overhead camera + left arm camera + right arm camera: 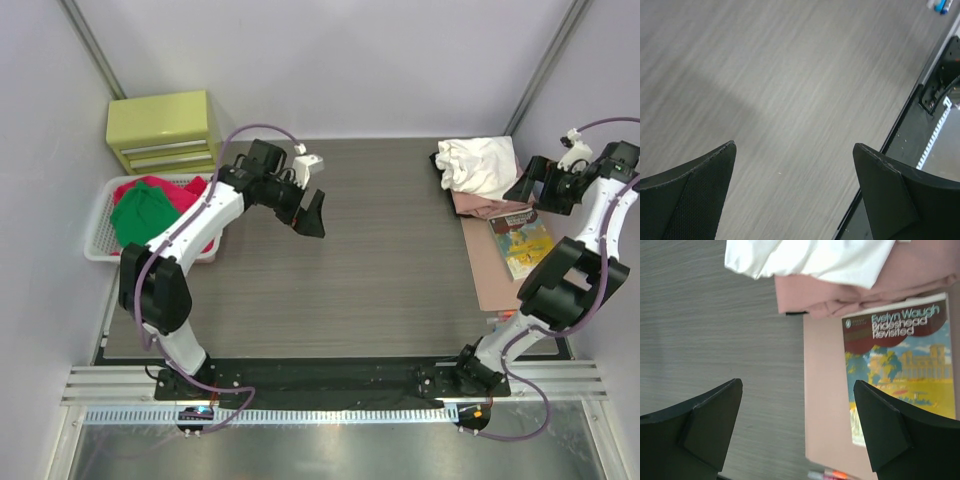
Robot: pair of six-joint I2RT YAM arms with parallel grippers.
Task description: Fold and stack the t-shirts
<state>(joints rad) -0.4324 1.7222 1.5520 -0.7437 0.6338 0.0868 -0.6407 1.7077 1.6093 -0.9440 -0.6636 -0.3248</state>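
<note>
Atop a flat-folded salmon-pink t-shirt (850, 296), a rumpled, lumpy white t-shirt (815, 257)

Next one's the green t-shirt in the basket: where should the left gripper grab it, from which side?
Pinch the bunched crest of the green t-shirt, coming straight down with the open left gripper. It lies crumpled on top of the red t-shirt, and the walls of the basket likely block a sideways approach.

Nine o'clock: green cloth t-shirt (140, 215) in white slotted plastic basket (99, 240). Two o'clock: white cloth t-shirt (478, 165) atop pink folded t-shirt (488, 207).
</note>
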